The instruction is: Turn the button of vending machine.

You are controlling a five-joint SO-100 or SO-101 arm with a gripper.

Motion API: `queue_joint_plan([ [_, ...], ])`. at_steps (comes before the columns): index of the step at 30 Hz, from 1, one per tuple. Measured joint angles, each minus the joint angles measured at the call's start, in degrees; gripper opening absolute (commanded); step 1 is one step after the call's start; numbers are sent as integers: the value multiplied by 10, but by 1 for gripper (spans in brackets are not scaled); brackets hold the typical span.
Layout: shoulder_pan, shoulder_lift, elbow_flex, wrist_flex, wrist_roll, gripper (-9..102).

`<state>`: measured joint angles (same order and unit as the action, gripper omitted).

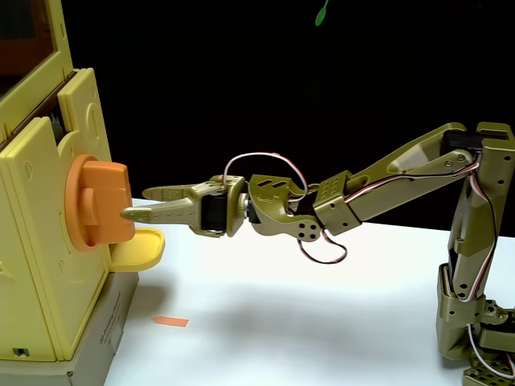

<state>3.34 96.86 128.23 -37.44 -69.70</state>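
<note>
Facing right, button [100, 203] bar seemingly upright beside gripper [135, 204] fingertips.

Smooth, glossy plastic vending machine [48, 265] and button [103, 203]; matt olive plastic tool [133, 204]; smooth white table [322, 305].

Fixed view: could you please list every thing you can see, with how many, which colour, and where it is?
vending machine: one, pale yellow with a dark window, left edge, standing on a grey base
button: one, orange, on the machine's front, facing right
tray: one, yellow, just below the button
grey base: one, under the machine
orange slip: one, flat on the table in front of the machine
table: one, white
arm: one, olive green, reaching from the right edge
tool: one, olive green, open, tips at the button
</note>
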Motion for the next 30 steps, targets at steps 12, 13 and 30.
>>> queue_joint_plan([
  [12,-7,-104,-105,-2,-15,32],
  [13,-7,-109,-107,-4,-18,30],
  [30,-24,-119,-113,-18,-28,10],
])
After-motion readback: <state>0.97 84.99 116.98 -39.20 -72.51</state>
